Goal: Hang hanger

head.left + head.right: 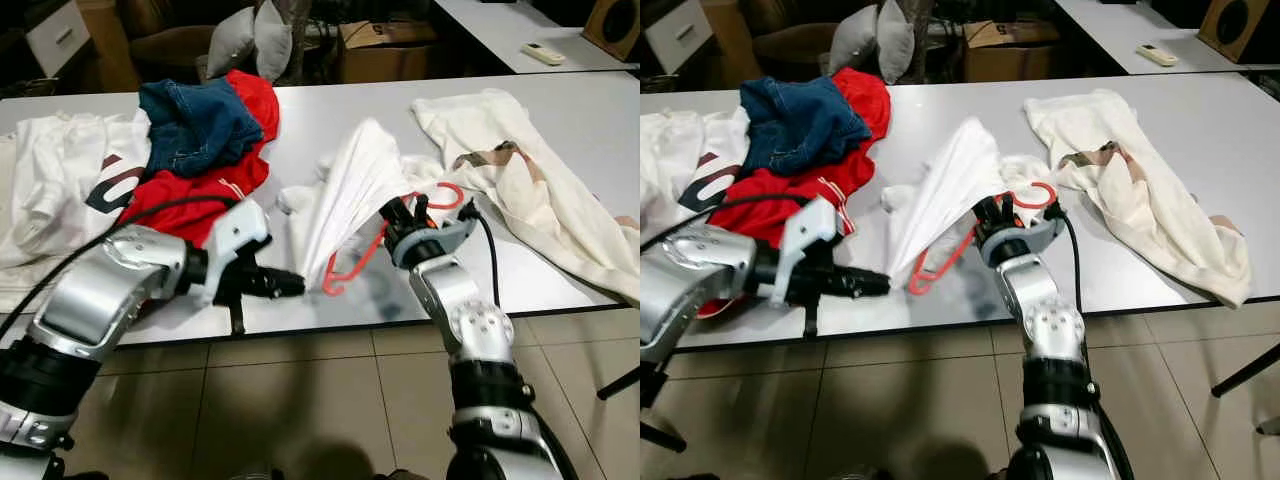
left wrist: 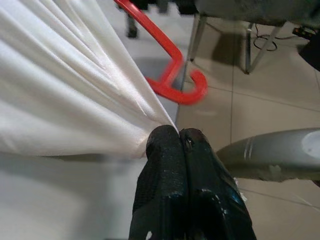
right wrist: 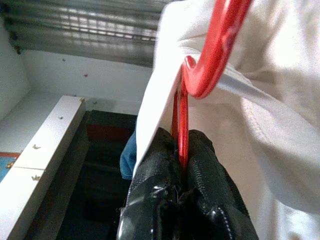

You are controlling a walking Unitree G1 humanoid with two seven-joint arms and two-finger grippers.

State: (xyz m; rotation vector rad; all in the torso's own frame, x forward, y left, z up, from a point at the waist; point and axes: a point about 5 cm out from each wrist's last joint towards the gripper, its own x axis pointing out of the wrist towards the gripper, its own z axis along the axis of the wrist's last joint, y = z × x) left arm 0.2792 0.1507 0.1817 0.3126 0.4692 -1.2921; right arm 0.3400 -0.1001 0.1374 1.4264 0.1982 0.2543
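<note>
A white garment [image 1: 345,185] lies bunched on the white table [image 1: 330,105], with a red plastic hanger [image 1: 352,263] partly inside it. One end of the hanger pokes out at the table's front edge, and the other curve [image 1: 447,196] shows by my right wrist. My right gripper [image 1: 405,214] is shut on a thin bar of the hanger [image 3: 210,60], against the cloth [image 3: 270,115]. Left of it, my left gripper [image 1: 296,285] is shut on the garment's lower edge [image 2: 60,100], close to the hanger's curved end [image 2: 172,75].
A heap of red and blue clothes [image 1: 205,130] and a white printed shirt [image 1: 50,190] lie at the table's left. A cream garment [image 1: 520,190] sprawls at the right. Beyond are cushions [image 1: 250,40], a cardboard box [image 1: 385,50] and another table with a remote [image 1: 543,53]. Tiled floor lies below.
</note>
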